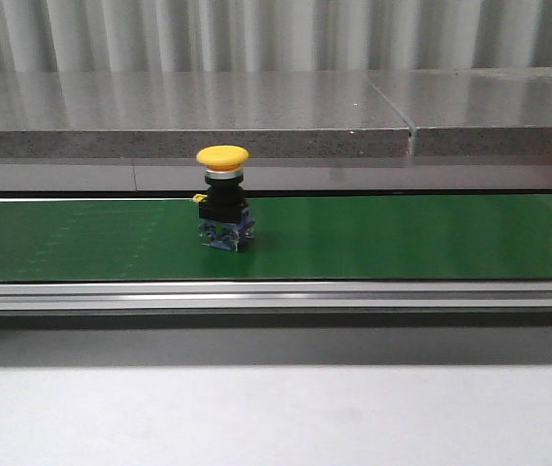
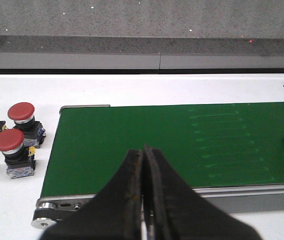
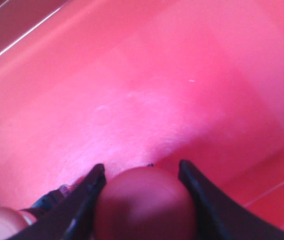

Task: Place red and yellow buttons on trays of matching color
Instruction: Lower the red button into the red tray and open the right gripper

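Holding a red button (image 3: 144,202) between my right gripper (image 3: 142,192) fingers over the red tray (image 3: 132,90), I next lower and release. Left gripper (image 2: 144,165) clenched, empty, above the green belt (image 2: 132,145).

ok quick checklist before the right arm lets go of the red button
1. Right gripper closed around the red button: ok.
2. Red tray beneath the button: ok.
3. Button resting on the tray floor: cannot tell.
4. Drop spot clear: not ok, another red cap sits close beside.
5. Left gripper shut and empty over the belt: ok.
6. Yellow button upright on the belt, waiting: ok.
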